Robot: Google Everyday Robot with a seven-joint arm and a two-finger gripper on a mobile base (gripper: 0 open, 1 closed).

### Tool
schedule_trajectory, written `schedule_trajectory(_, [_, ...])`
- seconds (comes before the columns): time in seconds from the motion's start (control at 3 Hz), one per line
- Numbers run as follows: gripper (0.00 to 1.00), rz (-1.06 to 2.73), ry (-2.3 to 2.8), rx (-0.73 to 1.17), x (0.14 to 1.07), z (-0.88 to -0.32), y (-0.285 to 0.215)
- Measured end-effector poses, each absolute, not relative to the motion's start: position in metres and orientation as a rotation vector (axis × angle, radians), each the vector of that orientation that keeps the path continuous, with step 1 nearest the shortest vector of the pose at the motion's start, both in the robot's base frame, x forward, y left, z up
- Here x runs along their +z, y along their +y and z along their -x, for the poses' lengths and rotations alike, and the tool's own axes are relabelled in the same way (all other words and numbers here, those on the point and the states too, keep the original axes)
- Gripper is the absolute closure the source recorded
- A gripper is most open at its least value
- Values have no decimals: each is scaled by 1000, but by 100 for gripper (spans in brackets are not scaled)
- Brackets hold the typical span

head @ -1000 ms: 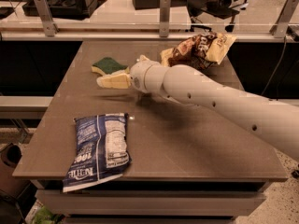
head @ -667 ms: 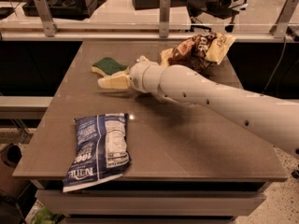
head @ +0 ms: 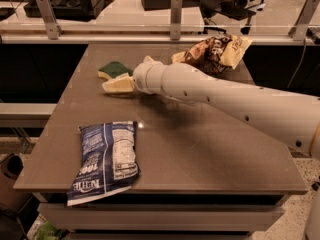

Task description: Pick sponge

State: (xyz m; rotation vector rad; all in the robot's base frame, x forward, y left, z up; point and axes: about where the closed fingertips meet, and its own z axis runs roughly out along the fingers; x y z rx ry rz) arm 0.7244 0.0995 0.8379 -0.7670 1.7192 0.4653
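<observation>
The sponge [head: 114, 69], with a dark green top over pale yellow foam, lies on the brown table [head: 200, 154] at its far left. My gripper [head: 118, 84] is low over the table, just in front of the sponge and to its right, close to it or touching it. The white arm [head: 225, 96] reaches in from the right across the table's middle. The gripper is open and holds nothing.
A blue snack bag [head: 106, 159] lies near the front left edge. A brown and yellow snack bag [head: 215, 51] lies at the far right, behind the arm. A rail with metal posts [head: 175, 16] runs behind the table.
</observation>
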Motion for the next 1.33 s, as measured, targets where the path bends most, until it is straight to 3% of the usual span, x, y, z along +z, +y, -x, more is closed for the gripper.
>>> schedule_trajectory(0.33, [0,800,1711,462,838,-730,110])
schedule_trajectory(0.67, [18,839,1709,493,834,-731,119])
schedule_trajectory(1.0, [20,870,1713,533,829,-733,124])
schedule_trajectory(1.33, [34,898,1716,565,825,-733,126])
